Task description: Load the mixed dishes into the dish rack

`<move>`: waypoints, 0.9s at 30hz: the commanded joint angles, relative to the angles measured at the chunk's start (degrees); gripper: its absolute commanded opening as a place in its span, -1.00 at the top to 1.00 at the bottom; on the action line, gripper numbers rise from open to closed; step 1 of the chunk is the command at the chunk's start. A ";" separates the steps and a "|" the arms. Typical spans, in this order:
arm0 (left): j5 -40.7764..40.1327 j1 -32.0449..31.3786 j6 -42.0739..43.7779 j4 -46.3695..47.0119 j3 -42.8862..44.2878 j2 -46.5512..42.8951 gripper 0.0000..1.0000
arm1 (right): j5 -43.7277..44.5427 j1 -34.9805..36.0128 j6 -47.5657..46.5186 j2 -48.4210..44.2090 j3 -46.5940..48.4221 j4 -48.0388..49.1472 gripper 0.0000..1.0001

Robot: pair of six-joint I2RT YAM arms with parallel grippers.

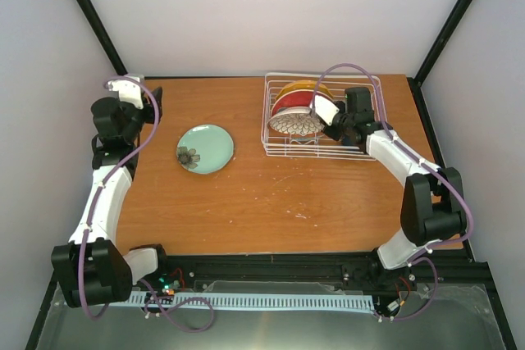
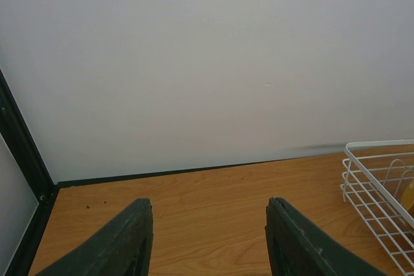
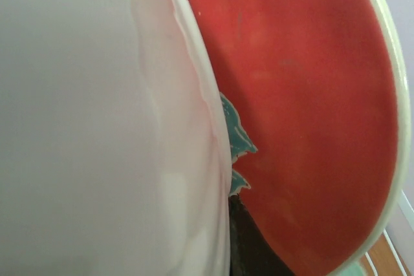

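Within the dish rack (image 1: pixel 279 151), the floral plate (image 1: pixel 295 124) stands edgewise.

white floral-patterned plate (image 3: pixel 97 121): blurred, overruns left edge. red plate (image 3: pixel 304 108): cropped top and bottom. orange-yellow dotted plate (image 1: pixel 305 86), rear of dish rack (image 2: pixel 369 201): mostly hidden. rack: cropped right.
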 commanded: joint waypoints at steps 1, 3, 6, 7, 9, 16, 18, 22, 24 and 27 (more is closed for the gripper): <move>0.86 -0.19 1.26 -1.17 1.39 -1.09 0.02 | 4.37 -1.66 0.78 -1.30 1.78 6.88 0.94; 1.02 -0.19 1.45 -2.31 1.55 -1.24 0.02 | 4.30 -1.67 1.13 -1.22 1.60 6.31 0.94; 1.24 -0.19 1.46 -4.11 1.36 -1.95 0.01 | 3.16 -1.65 2.21 -0.77 1.43 5.60 0.94; 1.23 -0.23 1.50 -4.92 1.39 -2.11 0.00 | 2.72 -1.65 2.64 -0.56 1.32 5.37 0.94; 0.77 -0.19 1.71 -6.89 1.54 -2.39 -0.02 | 2.15 -1.66 3.07 0.01 1.00 4.63 0.94; 0.39 -0.19 2.07 -15.04 4.84 -0.27 -0.08 | 1.65 -1.65 3.21 2.12 -0.03 2.33 0.94; 0.26 -0.19 1.90 -16.13 5.76 0.44 -0.08 | 1.18 -1.64 3.62 3.07 0.65 1.24 0.94; -0.13 -0.19 1.57 -16.19 5.26 0.11 -0.09 | 0.78 -1.58 5.16 4.41 0.80 0.81 0.94; -0.95 -0.19 1.44 -17.02 5.31 0.35 -0.12 | 0.61 -1.60 6.09 4.81 0.78 0.81 0.93; -1.92 -0.19 1.28 -20.61 6.60 2.03 -0.14 | 0.29 -1.57 8.02 5.07 1.11 0.65 0.81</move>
